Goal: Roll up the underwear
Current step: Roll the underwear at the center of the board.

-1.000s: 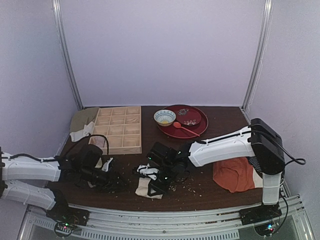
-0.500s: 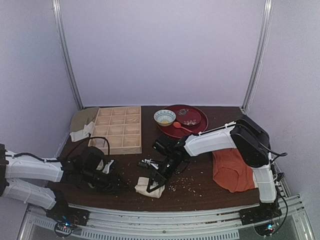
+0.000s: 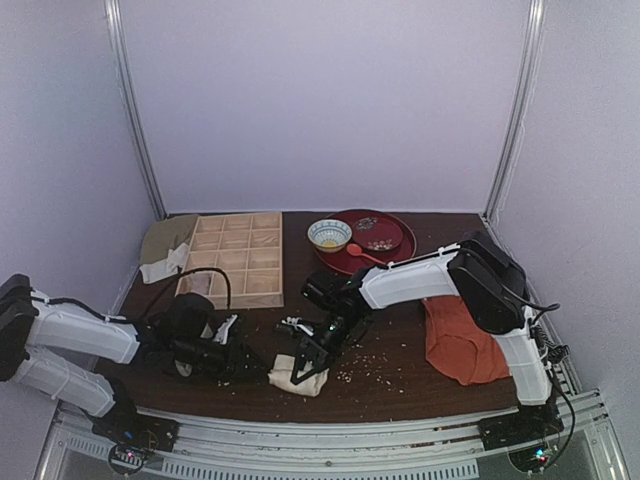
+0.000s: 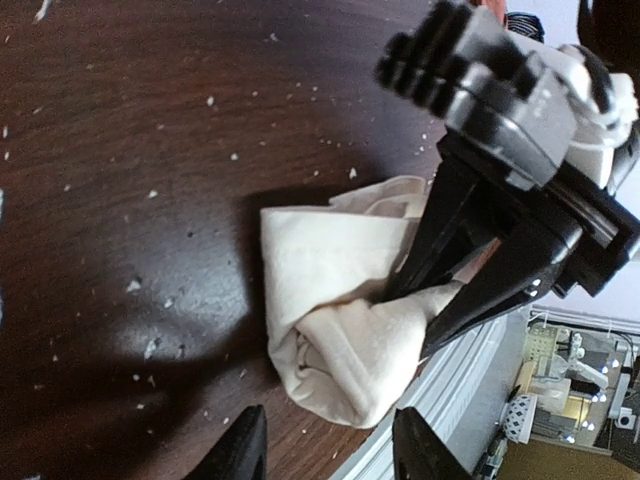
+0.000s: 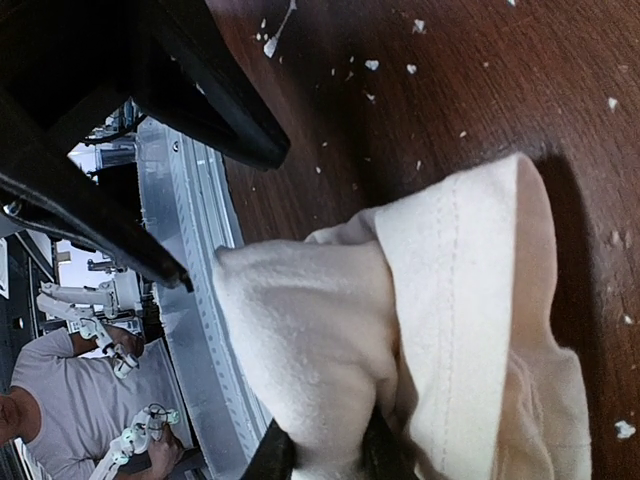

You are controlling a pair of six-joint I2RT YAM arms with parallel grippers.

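Since the earlier frame, the left gripper (image 4: pixel 328 448) has been brought closer, jaws spread, to the underwear (image 3: pixel 298 374). This lies loosely bundled in front of the wooden box (image 3: pixel 232 302) and is pinched by the right gripper (image 5: pixel 325 455). Tightening seems left.

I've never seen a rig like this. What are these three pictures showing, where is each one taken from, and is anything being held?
Two white robot arms are bolted at the near edge of a dark table. The wide picture comes from a fixed camera above and behind them. The other two come from a camera on each wrist. The right gripper is pinched shut on the underwear, a bunched cream bundle. The left gripper is open next to it and holds nothing. A wooden divided box, a small bowl, a red tray and an orange-red garment also lie on the table.
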